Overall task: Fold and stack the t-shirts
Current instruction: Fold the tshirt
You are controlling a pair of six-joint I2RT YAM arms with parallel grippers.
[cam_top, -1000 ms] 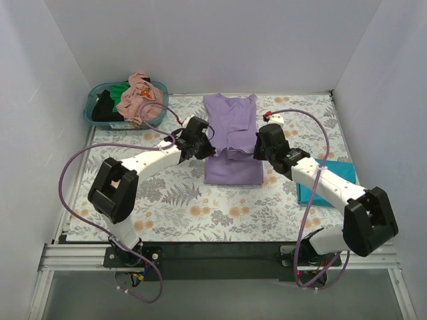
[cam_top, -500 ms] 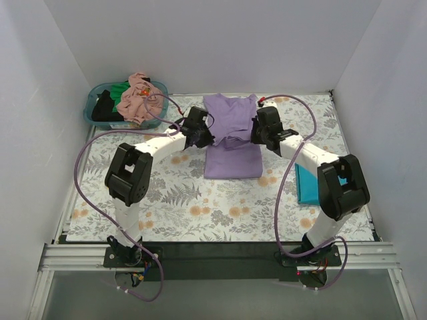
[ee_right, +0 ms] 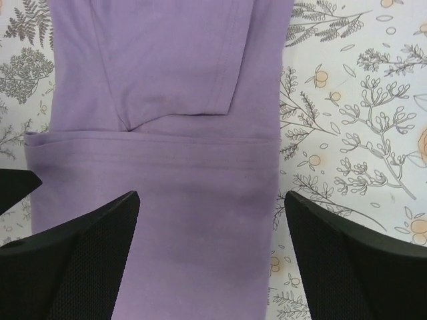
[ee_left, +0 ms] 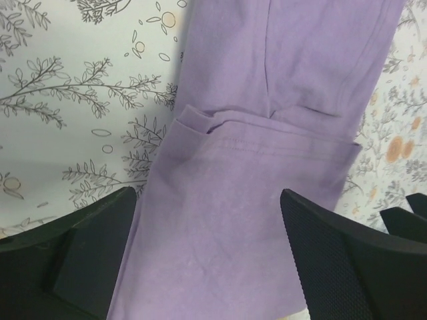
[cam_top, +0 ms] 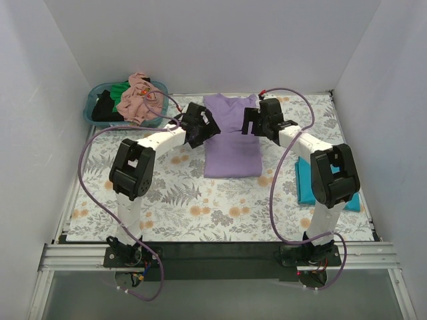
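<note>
The lavender-purple t-shirt (cam_top: 231, 143) lies folded flat on the floral table cover, its near part doubled over the far part. My left gripper (cam_top: 209, 128) hovers open over its left edge, and my right gripper (cam_top: 251, 123) hovers open over its right edge. In the left wrist view the lavender cloth (ee_left: 267, 133) lies below the gripper (ee_left: 210, 260), untouched by the spread fingers (ee_left: 87, 253). The right wrist view shows the same: cloth (ee_right: 167, 100) under the open gripper (ee_right: 212, 257). A folded teal-blue t-shirt (cam_top: 305, 189) lies at the right, partly behind the right arm.
A teal basket (cam_top: 91, 112) at the far left corner holds the salmon-pink t-shirt (cam_top: 138, 100), the green one (cam_top: 120, 89) and the black one (cam_top: 103, 107). White walls close in the table on three sides. Purple cables loop beside both arms.
Both grippers carried the lavender shirt's near edge away from me, then opened and let it go. The cloth now lies flat and both arms reach further back.
</note>
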